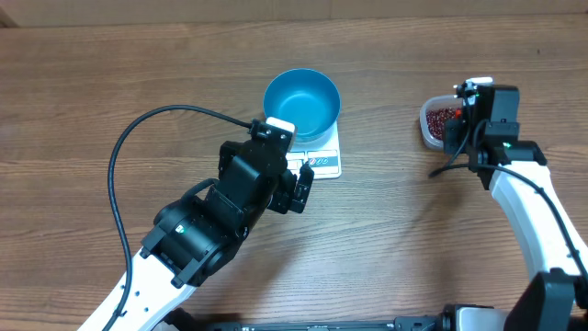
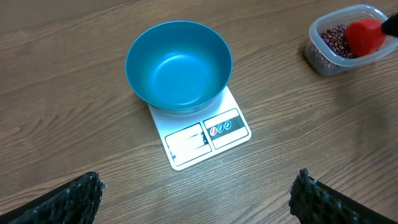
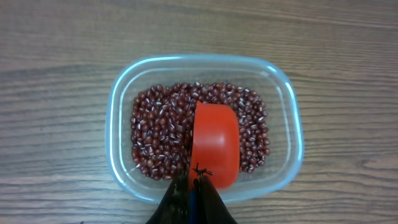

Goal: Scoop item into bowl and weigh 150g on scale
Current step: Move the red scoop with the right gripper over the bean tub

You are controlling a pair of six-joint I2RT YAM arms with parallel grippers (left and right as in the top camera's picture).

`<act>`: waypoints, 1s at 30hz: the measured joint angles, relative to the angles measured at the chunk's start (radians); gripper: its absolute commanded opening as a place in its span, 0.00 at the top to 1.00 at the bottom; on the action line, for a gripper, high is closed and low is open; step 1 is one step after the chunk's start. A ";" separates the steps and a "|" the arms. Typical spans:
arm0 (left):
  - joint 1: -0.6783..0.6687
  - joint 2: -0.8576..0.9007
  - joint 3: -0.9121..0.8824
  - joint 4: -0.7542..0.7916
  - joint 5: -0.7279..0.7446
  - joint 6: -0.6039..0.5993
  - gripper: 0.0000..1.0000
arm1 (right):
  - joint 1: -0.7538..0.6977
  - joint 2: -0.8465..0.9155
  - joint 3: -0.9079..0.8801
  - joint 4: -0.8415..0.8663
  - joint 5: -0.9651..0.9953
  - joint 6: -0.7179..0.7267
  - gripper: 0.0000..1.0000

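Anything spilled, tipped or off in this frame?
Nothing stands out. The blue bowl sits upright and empty on the scale, display side uncovered. The beans are all inside the clear tub, none on the table, with the red scoop held by the right gripper among them.

Bright, even light from overhead. The bowl (image 2: 179,65) throws a soft shadow toward six o'clock; the table (image 2: 62,155) grain looks crisp.
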 measured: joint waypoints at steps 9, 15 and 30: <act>0.000 0.000 0.000 0.000 0.000 0.000 0.01 | 0.000 0.013 0.000 0.007 0.005 -0.029 0.96; 0.000 0.000 0.000 0.000 0.000 0.000 0.01 | 0.000 0.013 0.000 0.016 0.008 -0.037 0.96; 0.000 0.000 0.000 0.000 0.000 0.000 0.01 | 0.000 0.006 0.000 0.022 0.007 -0.058 0.96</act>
